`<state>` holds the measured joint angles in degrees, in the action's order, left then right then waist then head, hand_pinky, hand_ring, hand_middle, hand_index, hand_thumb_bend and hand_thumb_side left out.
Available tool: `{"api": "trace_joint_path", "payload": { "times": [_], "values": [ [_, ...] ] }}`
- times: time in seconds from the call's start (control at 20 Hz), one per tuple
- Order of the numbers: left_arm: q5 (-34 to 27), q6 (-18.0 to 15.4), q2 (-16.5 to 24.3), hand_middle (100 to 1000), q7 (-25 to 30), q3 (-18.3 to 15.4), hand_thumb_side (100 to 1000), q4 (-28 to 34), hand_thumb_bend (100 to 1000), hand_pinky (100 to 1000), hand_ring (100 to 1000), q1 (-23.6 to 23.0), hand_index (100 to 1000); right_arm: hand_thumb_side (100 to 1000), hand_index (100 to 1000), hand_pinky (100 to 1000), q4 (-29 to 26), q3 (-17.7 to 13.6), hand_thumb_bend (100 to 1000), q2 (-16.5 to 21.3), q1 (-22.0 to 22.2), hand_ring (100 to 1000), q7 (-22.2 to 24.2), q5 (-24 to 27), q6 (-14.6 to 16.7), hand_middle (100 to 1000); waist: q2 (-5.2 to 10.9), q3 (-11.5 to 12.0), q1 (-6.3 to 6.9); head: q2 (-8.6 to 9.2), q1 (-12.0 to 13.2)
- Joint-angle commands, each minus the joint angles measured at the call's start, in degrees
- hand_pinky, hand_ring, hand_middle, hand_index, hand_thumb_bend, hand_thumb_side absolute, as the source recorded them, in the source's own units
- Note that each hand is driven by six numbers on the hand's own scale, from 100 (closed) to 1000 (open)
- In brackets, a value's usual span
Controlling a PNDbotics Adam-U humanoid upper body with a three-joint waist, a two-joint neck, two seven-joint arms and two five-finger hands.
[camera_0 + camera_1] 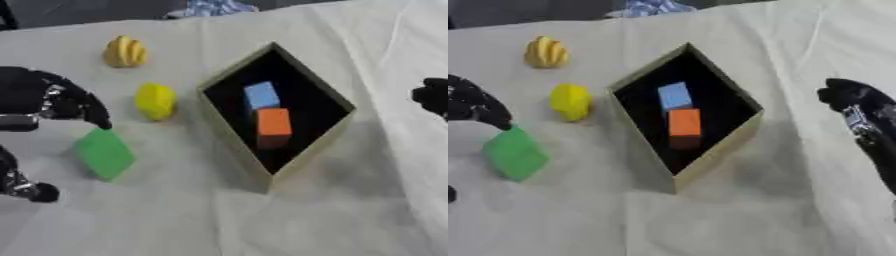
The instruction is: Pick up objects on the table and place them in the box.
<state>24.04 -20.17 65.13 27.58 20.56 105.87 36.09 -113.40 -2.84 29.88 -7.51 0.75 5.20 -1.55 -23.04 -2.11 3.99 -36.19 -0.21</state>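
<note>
- The box (325,145) sits near the middle of the cloth-covered worktop (175,215), turned corner-on like a diamond; a blue block (261,95) and an orange block (274,123) already lie inside, touching end to end.
- Three things remain out on the left half of the worktop: a green block (104,153) nearest the near edge, a yellow lemon-like piece (155,100) just beside the box's left wall, and a yellow ribbed piece (125,51) toward the far left corner.
- The left hand (74,106) hangs over the left edge with its fingers spread and curved downward, holding nothing — one fingertip sits just above the green block's upper corner, whether touching I cannot tell.
- The green block lies just below and slightly box-ward of that hand; its edges run diagonally.
- The right hand (856,107) shows at the right edge, well apart from everything loose; whether its fingers are together or apart I cannot tell.
- The left hand is clearly nearer — the green block looks like its next pick.
</note>
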Motion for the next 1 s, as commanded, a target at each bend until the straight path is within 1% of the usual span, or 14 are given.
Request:
{"api": "trace_joint_path", "payload": {
  "times": [0.05,0.25,0.55,0.85,1.0],
  "values": [
    [2.50,-1.69,-0.08,804,-1.50,-0.37,231,-3.22,677,848,830,1.87,885,766,850,928,-1.19,-0.50,100,0.43,-0.18,849,0.01,-0.30,0.12,756,0.89,-0.09,-0.28,0.76,0.06],
    [5.31,-3.51,-2.61,820,-1.90,0.86,237,-8.37,691,852,838,4.62,893,770,850,928,-1.19,-0.50,100,0.20,-0.06,849,0.04,-0.37,0.09,756,0.74,-0.26,-0.29,0.70,0.01],
    [7.56,-6.21,-6.66,830,0.50,2.80,252,-16.50,712,855,842,9.13,900,772,850,928,-1.19,-0.58,100,0.03,-0.03,848,-0.02,-0.44,0.11,756,0.41,-0.48,-0.19,0.65,0.24],
    [6.32,-9.04,-10.29,823,2.99,4.06,190,-22.42,687,850,832,12.77,884,777,850,928,-1.19,-0.59,100,-0.16,-0.07,848,-0.06,-0.43,-0.01,756,0.03,-0.53,-0.02,0.81,0.43],
    [5.36,-10.35,-11.68,818,3.29,4.58,187,-23.81,678,847,824,14.20,882,779,850,928,-1.19,-0.57,100,-0.23,-0.10,848,-0.05,-0.43,-0.08,756,-0.10,-0.54,0.04,0.90,0.55]
  ]
}}
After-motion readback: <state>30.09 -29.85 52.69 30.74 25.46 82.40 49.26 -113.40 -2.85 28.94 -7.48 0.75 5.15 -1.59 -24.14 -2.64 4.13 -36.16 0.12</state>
